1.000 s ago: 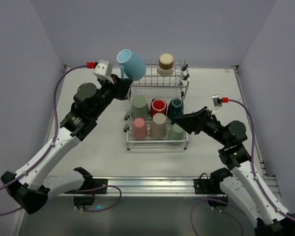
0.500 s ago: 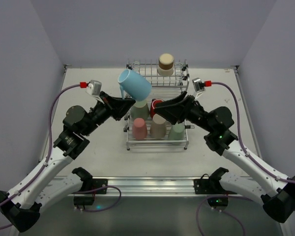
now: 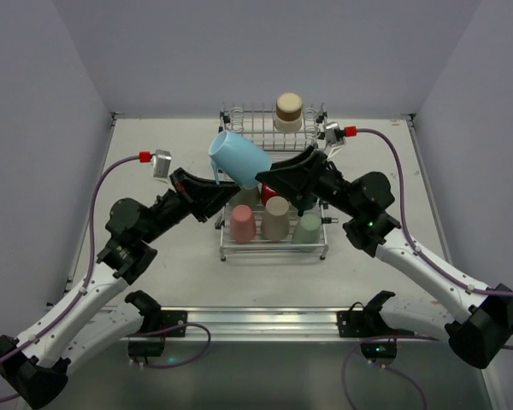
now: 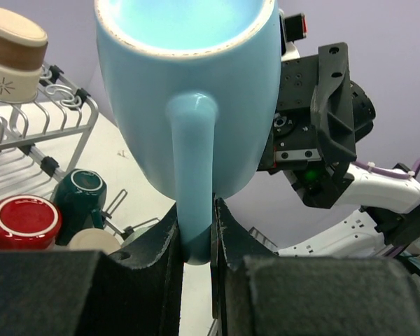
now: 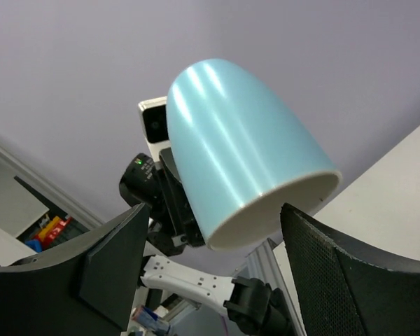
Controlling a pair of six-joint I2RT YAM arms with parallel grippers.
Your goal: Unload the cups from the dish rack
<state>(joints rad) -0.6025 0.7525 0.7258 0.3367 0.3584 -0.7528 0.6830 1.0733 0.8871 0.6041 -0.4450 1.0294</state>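
Note:
My left gripper is shut on the handle of the light blue mug and holds it tilted in the air above the dish rack. In the left wrist view the fingers pinch the handle of the mug. My right gripper is open, its fingers on either side of the mug's rim, apart from it. The tan-brown cup stands on the upper shelf. Pink, beige and mint green cups stand in the lower tray; red and dark teal sit behind them. The sage green cup is partly hidden.
The rack stands mid-table between both arms. Lilac walls close in the left, back and right sides. A metal rail with the arm bases runs along the near edge. Purple cables loop off each wrist.
My left gripper has carried the light blue mug from beside the upper shelf toward the near side to above the rack. My right gripper has risen and moved left, open, up to the mug.

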